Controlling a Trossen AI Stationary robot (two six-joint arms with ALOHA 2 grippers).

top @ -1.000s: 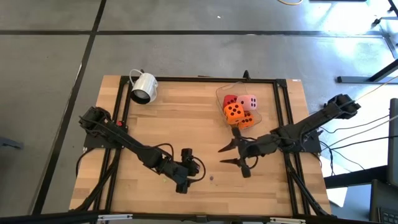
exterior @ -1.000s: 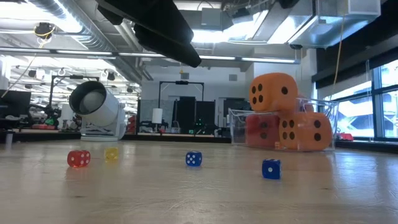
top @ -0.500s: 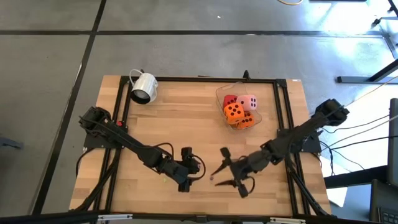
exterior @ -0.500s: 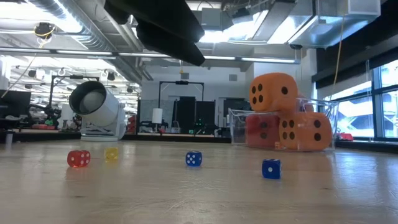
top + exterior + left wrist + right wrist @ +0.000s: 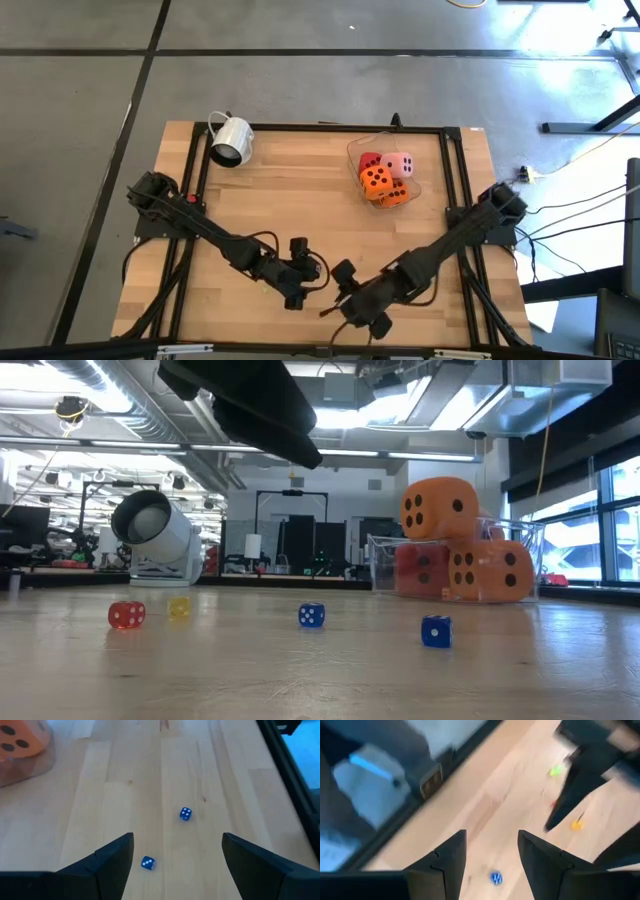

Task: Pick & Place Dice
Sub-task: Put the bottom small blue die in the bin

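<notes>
Four soft dice [image 5: 384, 177] sit piled in a clear tub [image 5: 354, 152]. Both the left claw [image 5: 300, 278] and right claw [image 5: 345, 300] hang released over the desk [image 5: 300, 190].

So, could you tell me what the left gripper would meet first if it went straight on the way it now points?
Probably the nearer blue die, lying just ahead between the open left gripper's fingers; a second blue die sits farther on. Depth is hard to judge.

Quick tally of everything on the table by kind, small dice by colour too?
Big foam dice: 4
Clear container: 1
Mug: 1
Small blue dice: 2
Small red die: 1
Small yellow die: 1
Total: 10
</notes>
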